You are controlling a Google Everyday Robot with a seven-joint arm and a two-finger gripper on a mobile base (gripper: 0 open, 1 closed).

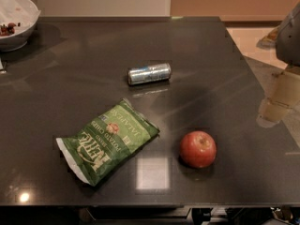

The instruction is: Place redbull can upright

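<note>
The redbull can (pixel 149 73), slim and silver with blue marks, lies on its side on the dark table (pixel 70 93), a little behind the middle, its long axis running left to right. My gripper (pixel 275 104) hangs at the right edge of the view, over the table's right border. It is well to the right of the can and apart from it, with nothing seen in it.
A green chip bag (pixel 107 141) lies flat at the front left. A red apple (pixel 198 148) stands at the front right. A white bowl (pixel 14 20) sits at the back left corner. The table's right edge runs beside my arm (pixel 288 32).
</note>
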